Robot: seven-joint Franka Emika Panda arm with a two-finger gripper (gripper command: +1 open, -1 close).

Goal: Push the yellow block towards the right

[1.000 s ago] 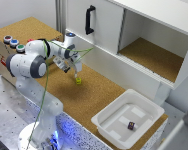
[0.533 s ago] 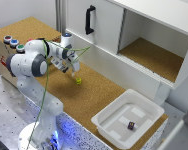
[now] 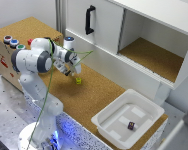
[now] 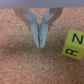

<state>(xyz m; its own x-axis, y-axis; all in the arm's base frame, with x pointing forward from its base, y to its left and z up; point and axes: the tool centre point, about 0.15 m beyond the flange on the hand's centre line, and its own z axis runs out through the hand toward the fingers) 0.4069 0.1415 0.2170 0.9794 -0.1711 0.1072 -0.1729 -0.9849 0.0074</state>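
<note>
The yellow block (image 3: 78,80) is a tiny yellow-green cube on the cork surface, in the middle of the exterior view. In the wrist view the yellow block (image 4: 74,44) shows black letters on its faces. My gripper (image 3: 76,74) hangs just above and to the exterior view's left of it. The wrist view shows my gripper (image 4: 40,41) shut with nothing between the fingers, its tips close to the cork and apart from the block, which lies off to one side.
A white tray (image 3: 108,128) holding a small dark block (image 3: 130,125) stands at the exterior view's lower right. A white cabinet with a black handle (image 3: 89,20) and an open compartment (image 3: 151,57) runs along the back. A box with coloured buttons (image 3: 11,41) is at the left.
The gripper has dropped slightly toward the cork beside the block. The block stays about where it was.
</note>
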